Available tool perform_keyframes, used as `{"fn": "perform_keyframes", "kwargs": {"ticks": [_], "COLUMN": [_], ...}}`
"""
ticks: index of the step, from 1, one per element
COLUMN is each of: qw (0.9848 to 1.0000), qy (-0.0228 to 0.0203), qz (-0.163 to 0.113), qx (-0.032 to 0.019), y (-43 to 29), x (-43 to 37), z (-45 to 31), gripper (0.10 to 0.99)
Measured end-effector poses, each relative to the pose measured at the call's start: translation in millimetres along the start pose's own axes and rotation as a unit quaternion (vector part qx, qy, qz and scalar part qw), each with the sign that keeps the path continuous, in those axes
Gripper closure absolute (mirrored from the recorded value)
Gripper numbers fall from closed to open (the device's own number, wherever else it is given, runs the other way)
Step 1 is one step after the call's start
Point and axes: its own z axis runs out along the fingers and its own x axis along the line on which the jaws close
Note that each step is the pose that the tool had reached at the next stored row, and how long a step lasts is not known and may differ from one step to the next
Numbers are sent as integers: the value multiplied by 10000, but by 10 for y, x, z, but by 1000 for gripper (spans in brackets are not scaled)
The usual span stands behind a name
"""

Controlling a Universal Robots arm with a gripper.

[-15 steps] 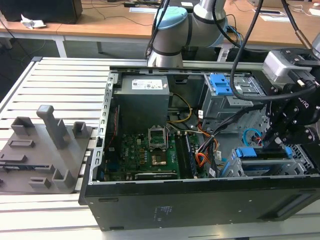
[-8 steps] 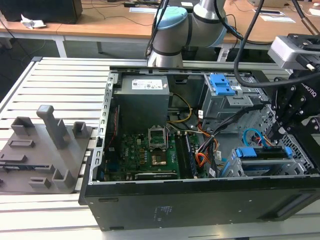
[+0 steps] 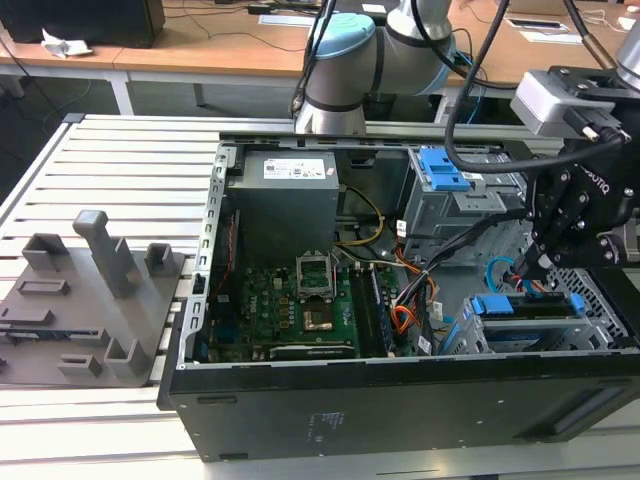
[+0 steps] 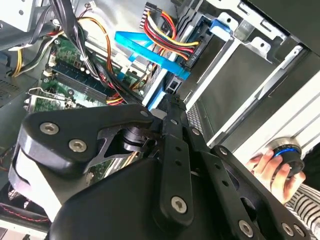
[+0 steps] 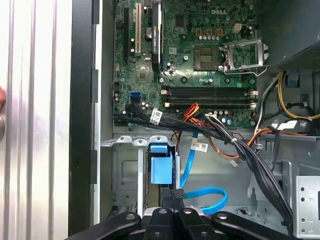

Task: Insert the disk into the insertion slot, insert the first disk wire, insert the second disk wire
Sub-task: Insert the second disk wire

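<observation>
The black metal gripper (image 5: pixel 172 200) is cut off by the first wrist view's edge. Its fingertips are visible beside a blue cable in the exterior view.

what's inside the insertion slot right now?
The disk sits in the insertion slot, blue carrier edge showing; the tool hangs just above its back end. Its connectors show just beyond the tool's tips in the second wrist view.

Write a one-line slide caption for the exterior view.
Robot gripper lowered inside the open computer case, beside the blue-framed disk seated in its insertion slot.

Even indoor light, sharp exterior view, nearby arm parts sharp too.
</observation>
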Motion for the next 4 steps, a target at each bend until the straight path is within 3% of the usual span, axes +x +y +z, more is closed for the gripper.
{"fn": "perform_keyframes", "kwargs": {"ticks": [4], "qw": [10000], "qy": [0], "qz": [0], "qx": [0], "y": [0], "x": [-1], "z": [0], "gripper": [980]}}
